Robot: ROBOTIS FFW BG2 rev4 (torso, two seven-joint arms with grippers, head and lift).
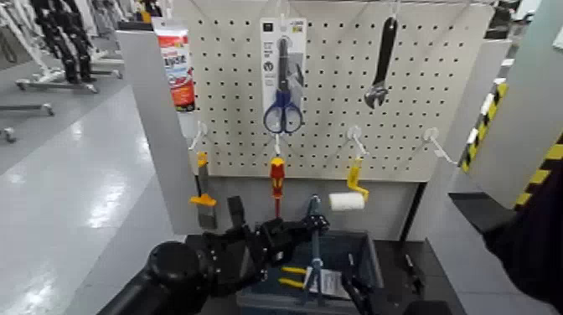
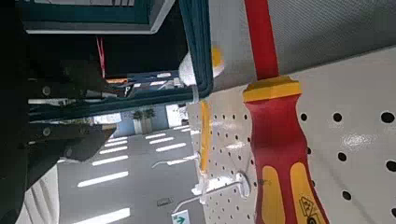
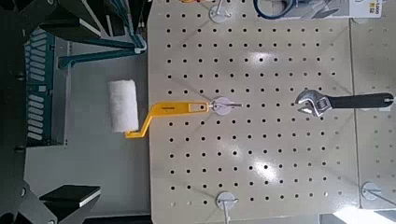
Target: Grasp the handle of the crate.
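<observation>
Before the pegboard (image 1: 251, 92), my left pincer (image 1: 316, 224) is clamping the crate's (image 1: 375, 266) handle (image 1: 315, 251); my right pincer (image 1: 379, 260), fingers apart, is hovering near its right edge.

Head view looks down over crate (image 1: 353, 251) and pegboard (image 1: 322, 126); both wrist views face the pegboard closer.

A flat black top (image 1: 436, 289) sits low in front of me, and my big grey-blue crate (image 1: 374, 261) stands right on it (like a toy box). Bits of the top peek out on both sides of the crate. How far back it goes, I cannot tell.
</observation>
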